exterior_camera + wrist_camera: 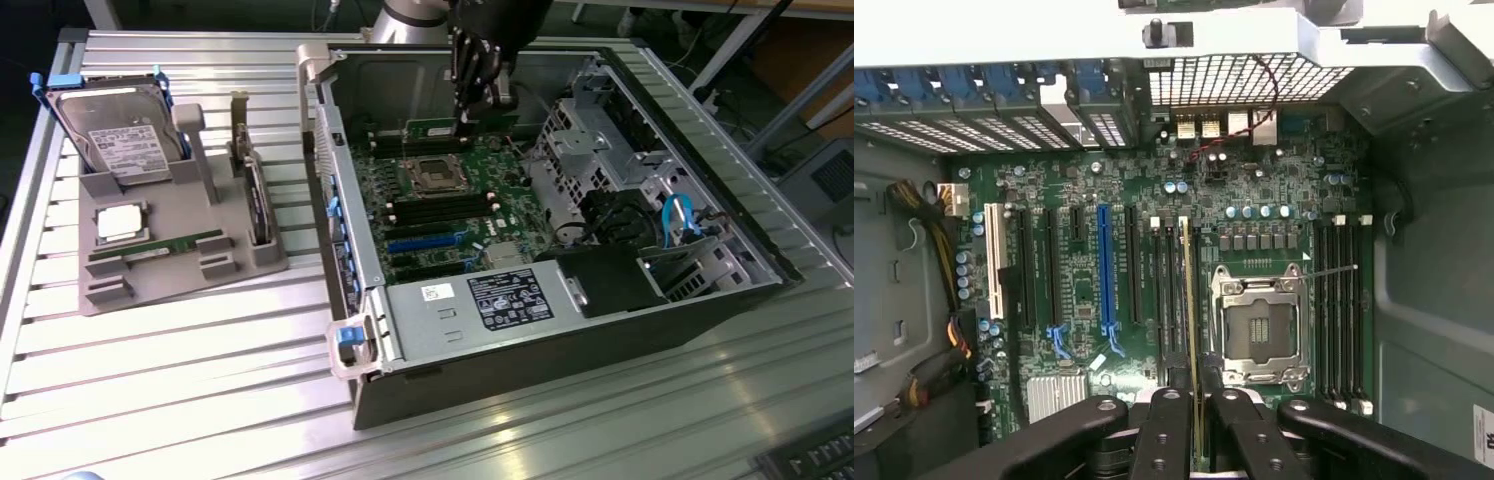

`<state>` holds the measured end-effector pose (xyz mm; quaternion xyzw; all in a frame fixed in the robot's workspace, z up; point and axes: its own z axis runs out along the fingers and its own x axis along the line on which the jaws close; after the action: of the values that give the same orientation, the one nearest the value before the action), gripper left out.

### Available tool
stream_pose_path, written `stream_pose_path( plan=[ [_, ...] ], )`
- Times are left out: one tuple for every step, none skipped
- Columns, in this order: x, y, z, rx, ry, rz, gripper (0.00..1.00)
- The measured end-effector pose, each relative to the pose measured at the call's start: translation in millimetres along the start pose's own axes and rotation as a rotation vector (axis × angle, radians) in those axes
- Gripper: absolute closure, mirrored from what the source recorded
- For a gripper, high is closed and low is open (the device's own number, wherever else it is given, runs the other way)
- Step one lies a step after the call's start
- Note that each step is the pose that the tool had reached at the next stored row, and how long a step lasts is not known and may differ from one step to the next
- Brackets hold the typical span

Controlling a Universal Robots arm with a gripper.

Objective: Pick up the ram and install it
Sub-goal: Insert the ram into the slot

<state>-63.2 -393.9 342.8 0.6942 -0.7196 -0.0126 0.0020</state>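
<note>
My gripper [470, 108] reaches down into the open computer case [350, 330] at its far end, above the motherboard [447, 215]. It is shut on the ram [1191, 320], a thin green stick seen edge-on between the black fingers [1162, 430]. In the exterior view the ram [434, 127] shows as a short green strip beside the fingertips. The stick hangs over the long black memory slots [1172, 290] next to the empty processor socket [1259, 325]. I cannot tell whether it touches a slot.
A grey holder [174, 285] at the exterior view's left carries a hard drive [114, 140], a silver processor [118, 222] and another green stick [174, 245]. Case walls, a drive cage [601, 140] and the power supply [494, 300] hem in the motherboard.
</note>
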Motion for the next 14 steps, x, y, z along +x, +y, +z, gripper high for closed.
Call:
stream_pose_path(
  plan=[
    [0.0,0.0,1.9,0.0,0.0,0.0,0.86],
    [0.1,-0.1,3.8,-0.0001,0.0002,0.0,0.86],
    [0.1,-0.1,5.8,-0.0001,0.0001,0.0,0.86],
    [0.1,-0.1,7.7,-0.0001,0.0002,0.0,0.86],
    [0.1,-0.2,9.6,0.0,0.0,0.0,0.86],
    [0.2,-0.3,12.2,0.0,0.0,0.0,0.86],
    [0.2,-0.3,14.1,0.0,0.0,0.0,0.86],
    [0.3,-0.4,17.9,-0.0001,0.0,0.0,0.86],
    [0.3,-0.4,21.3,-0.0001,0.0,0.0,0.86],
    [0.3,-0.5,23.2,0.0,0.0,0.0,0.86],
    [0.4,-0.5,24.9,-0.0001,0.0001,0.0,0.86],
    [0.5,-0.7,36.4,0.0002,-0.0003,0.027,0.86],
    [0.5,-0.8,36.7,0.0012,-0.0017,0.083,0.86],
    [0.5,-0.8,36.6,0.0012,-0.0017,0.083,0.86]
  ],
)
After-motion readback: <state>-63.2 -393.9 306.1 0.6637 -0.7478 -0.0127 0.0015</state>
